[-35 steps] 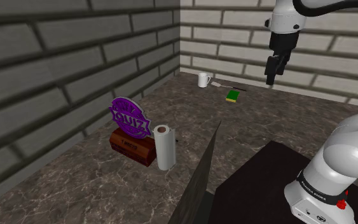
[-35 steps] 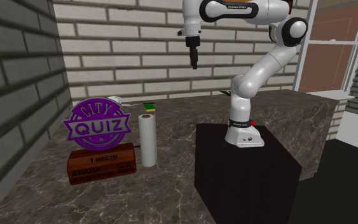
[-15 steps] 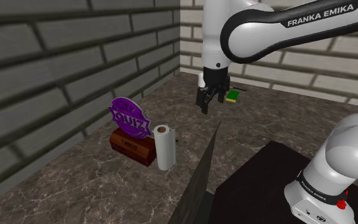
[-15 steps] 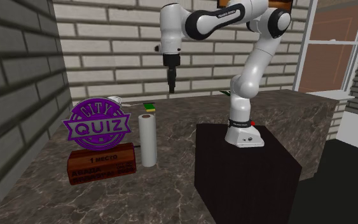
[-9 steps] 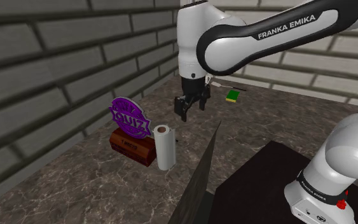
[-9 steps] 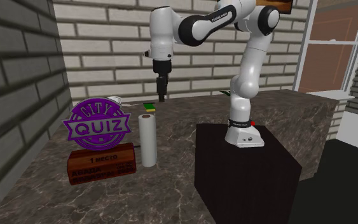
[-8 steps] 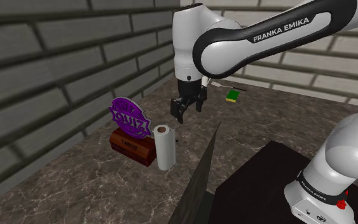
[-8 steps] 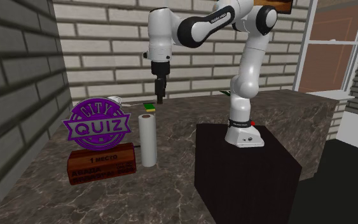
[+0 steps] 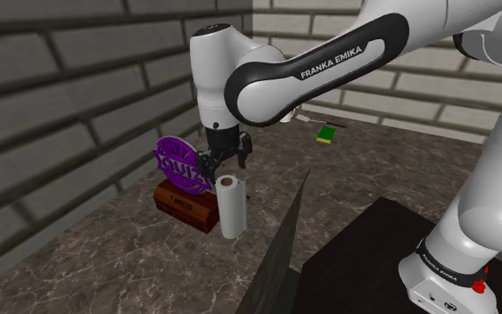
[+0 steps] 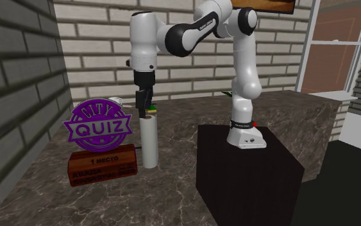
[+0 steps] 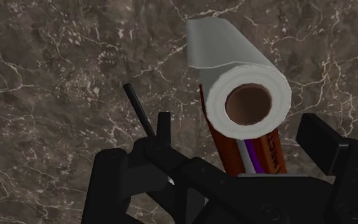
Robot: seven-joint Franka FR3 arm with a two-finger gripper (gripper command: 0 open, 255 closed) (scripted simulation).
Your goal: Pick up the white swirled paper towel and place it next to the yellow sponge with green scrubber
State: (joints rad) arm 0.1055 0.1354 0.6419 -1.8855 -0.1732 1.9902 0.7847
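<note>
While a box (image 9: 185,207) flanks the paper towel (image 9: 231,210), the spread end effector (image 9: 225,165) hovers above its rim.

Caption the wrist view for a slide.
Open gripper above the upright paper towel roll, a brown box beside it on the dark marbled counter.

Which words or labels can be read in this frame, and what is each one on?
"FRANKA EMIKA": on the arm, white letters on a dark link.
"CITY QUIZ": on the purple round sign.
"1 MECTO": on the brown box under the sign; the lines below it are too blurred to read.
</note>
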